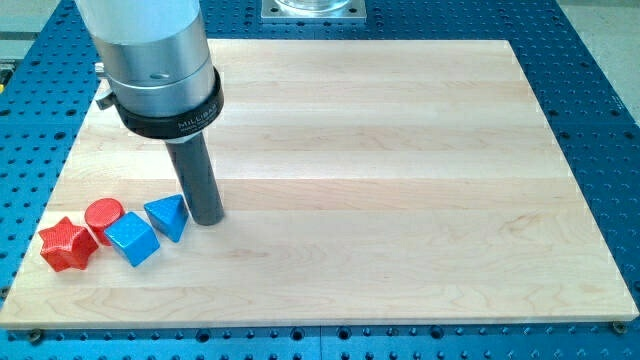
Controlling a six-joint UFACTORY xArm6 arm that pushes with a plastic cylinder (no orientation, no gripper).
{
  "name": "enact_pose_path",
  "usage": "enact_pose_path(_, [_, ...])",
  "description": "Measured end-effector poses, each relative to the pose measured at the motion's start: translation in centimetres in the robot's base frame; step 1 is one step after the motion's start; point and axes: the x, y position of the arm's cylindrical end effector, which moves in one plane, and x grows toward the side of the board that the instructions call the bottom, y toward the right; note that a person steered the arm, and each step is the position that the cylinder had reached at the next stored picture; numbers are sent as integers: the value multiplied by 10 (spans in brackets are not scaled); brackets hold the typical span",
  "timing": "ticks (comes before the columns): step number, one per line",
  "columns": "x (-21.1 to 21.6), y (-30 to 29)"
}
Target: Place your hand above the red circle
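Note:
The red circle (103, 217) is a short red cylinder near the view's lower left of the wooden board (400, 180). A red star (66, 244) touches its left side and a blue cube (132, 239) touches its lower right. A blue triangle (168, 216) lies just right of the cube. My tip (208, 219) rests on the board just right of the blue triangle, close to or touching it, and well to the right of the red circle.
The arm's grey body (155, 60) hangs over the board's upper left. The board lies on a blue perforated table (600, 100). A metal mount (313, 9) sits at the view's top centre.

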Motion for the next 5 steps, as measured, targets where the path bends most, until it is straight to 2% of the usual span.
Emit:
enact_pose_path(1, [9,20])
enact_pose_path(2, [-37,19])
enact_pose_path(4, [-72,-92])
enact_pose_path(5, [-73,-101])
